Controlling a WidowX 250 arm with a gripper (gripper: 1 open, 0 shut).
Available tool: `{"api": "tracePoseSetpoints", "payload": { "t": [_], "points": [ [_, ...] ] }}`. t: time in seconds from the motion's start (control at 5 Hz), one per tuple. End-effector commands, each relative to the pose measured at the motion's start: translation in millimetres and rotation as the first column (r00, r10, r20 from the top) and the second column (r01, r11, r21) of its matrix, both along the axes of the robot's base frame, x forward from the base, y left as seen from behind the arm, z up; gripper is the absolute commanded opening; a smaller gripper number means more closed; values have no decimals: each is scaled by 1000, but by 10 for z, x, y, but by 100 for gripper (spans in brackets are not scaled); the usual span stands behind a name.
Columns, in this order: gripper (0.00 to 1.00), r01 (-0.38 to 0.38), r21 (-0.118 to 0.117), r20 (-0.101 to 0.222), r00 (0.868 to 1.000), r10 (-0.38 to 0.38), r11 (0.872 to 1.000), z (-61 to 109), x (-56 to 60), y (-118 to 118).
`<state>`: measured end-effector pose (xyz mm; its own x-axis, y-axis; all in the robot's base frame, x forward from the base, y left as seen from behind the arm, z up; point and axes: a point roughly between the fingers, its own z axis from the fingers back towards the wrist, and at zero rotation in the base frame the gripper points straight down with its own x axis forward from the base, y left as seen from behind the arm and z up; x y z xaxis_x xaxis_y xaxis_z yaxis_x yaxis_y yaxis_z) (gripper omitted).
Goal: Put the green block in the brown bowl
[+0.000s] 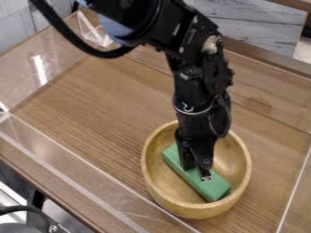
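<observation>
In the single camera view, a wood-grain tabletop (91, 105) is seen from above at an angle, and a black robot arm (183, 50) is stretched from the top left down toward the lower right. A brown bowl (198, 170) is set near the lower right of the tabletop, round, light wooden, thick-rimmed and shallow. Inside its hollow a green block (201, 178) is found, a flat bright bar laid slanting from upper left to lower right, with its lower end close to the bowl's inner wall. The hand (201, 167) is pointed straight down into the bowl, and its dark fingers (195, 155) are held apart over the block, so that the middle of the block is covered by them. The jaws are seen partly open; the fingertips are right at the block's top face, but whether the block is actually pinched or merely touched cannot be told from this angle. The block's lower end is left showing beyond the fingertips. A pale, marbled surface (267, 32) is seen behind the tabletop at the upper right, and a clear raised edge (55, 173) is run along the near left side.
</observation>
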<state>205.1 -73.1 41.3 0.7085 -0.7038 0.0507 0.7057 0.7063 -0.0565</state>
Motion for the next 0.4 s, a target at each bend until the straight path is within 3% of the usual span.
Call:
{"api": "tracePoseSetpoints", "payload": {
  "t": [0.0,0.2],
  "points": [
    [0,0,-8,-30,1000,0,1000,-29,-94,-58],
    [0,-6,-14,-43,999,5,1000,-48,-133,-79]
  ]
}}
